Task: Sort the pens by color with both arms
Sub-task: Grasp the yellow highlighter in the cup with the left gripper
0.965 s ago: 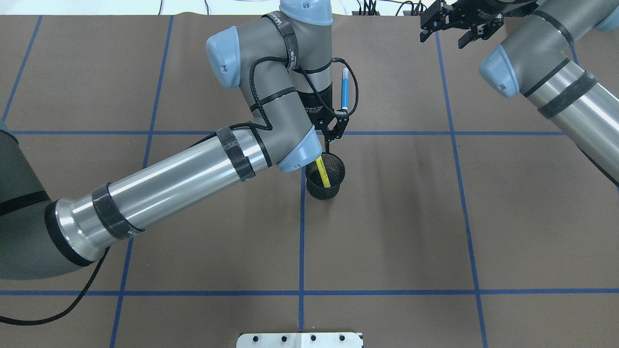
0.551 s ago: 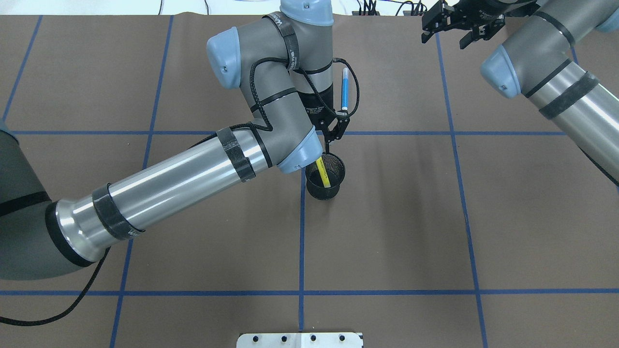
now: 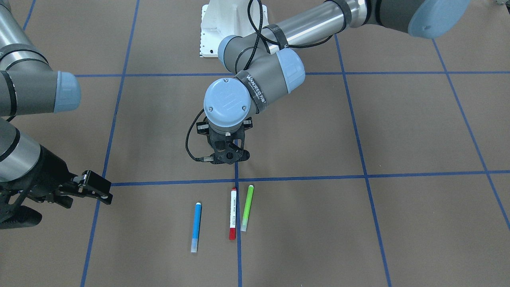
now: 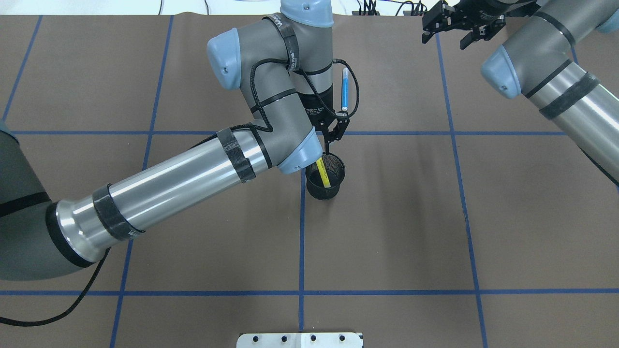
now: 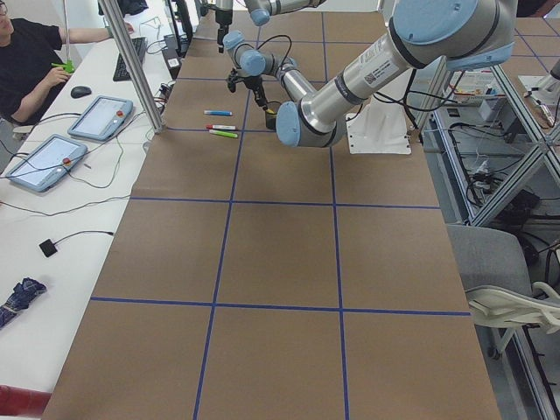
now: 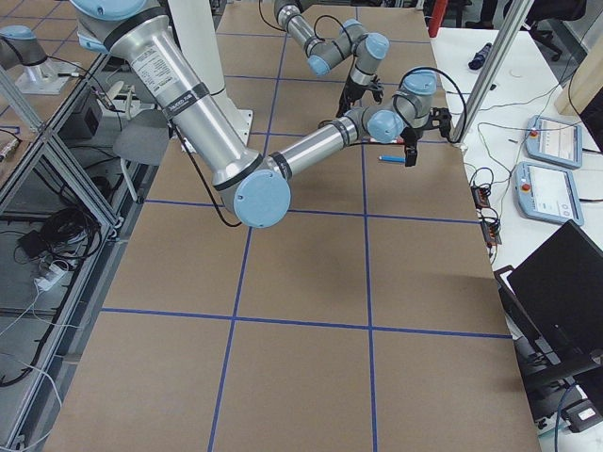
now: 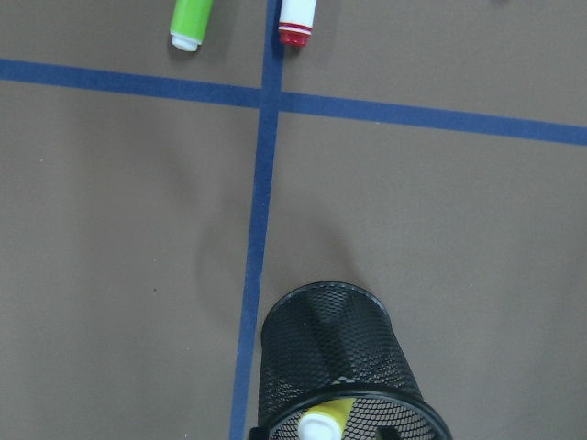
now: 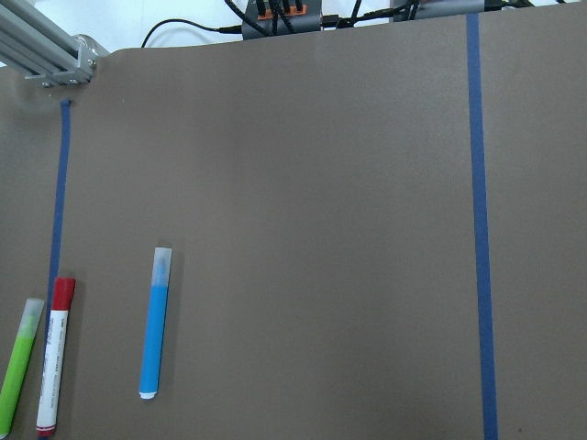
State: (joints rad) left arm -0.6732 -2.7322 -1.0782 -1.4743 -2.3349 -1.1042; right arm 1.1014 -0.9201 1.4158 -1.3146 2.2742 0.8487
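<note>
Left arm (image 4: 193, 169): reaches across the table, with its wrist hanging directly over the mesh cup (image 4: 325, 193). We judge that a sideways sweep made before it lifts could clip the rim and tip the light cup.
Right arm (image 4: 556, 77): parked well off to the cup's right and beyond it. If both arms go for the pen row beyond the cup at once, we expect their wrists to crowd each other.
Left gripper (image 3: 229, 156): just above the cup's far rim, jaws appear parted, and we see nothing held between them.
Right gripper (image 4: 445, 37): jaws spread wide and empty, well away from the cup.
Mesh cup: upright just right of the centre tape line and not fixed down that we can see, so any knock may shift it.
Blue pen (image 3: 195, 227): flat on the table beyond the cup, toward the right arm's side and alone. It may roll if nudged.
White pen with red cap (image 3: 233, 213): flat beyond the cup, on the tape line.
Green pen (image 3: 247, 207): just beside the white pen, on its left-arm side. With so narrow a gap, a finger coming down for one could push or pinch both.
Yellow pen (image 4: 323, 174): inside the cup, leaning on its wall. It spills if the cup tips.
</note>
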